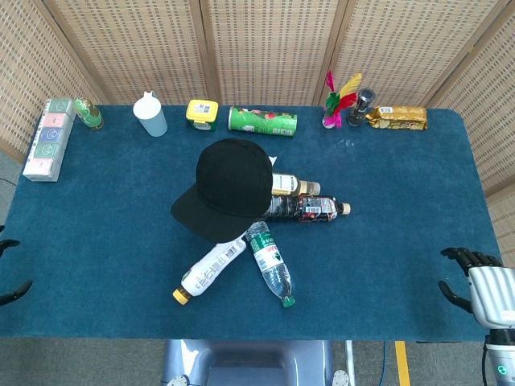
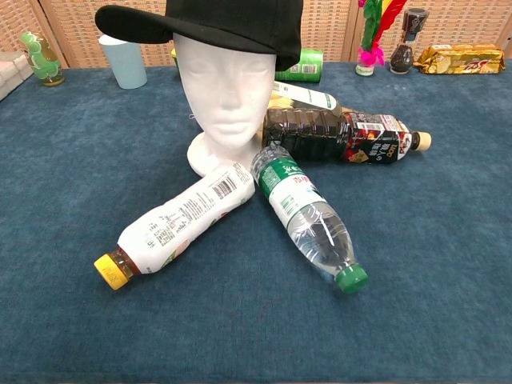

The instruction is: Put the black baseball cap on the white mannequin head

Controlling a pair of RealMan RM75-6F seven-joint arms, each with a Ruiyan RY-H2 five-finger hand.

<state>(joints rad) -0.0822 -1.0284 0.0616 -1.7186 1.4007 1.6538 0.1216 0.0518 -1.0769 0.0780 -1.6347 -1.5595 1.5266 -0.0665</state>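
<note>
At table centre, the black fabric baseball cap (image 1: 230, 186) sits on the white foam mannequin head (image 2: 225, 88), brim toward seven o'clock in the head view. Touching the mannequin's base lie a white-labelled bottle with yellow cap (image 2: 174, 224), a clear green-capped water bottle (image 2: 307, 216) and a dark-liquid bottle (image 2: 344, 134). At four o'clock, off the blue cloth-covered table (image 1: 402, 241), the right hand (image 1: 479, 287) holds nothing, fingers apart. At eight o'clock, only dark fingertips of the left hand (image 1: 10, 273) show; its state cannot be told.
</note>
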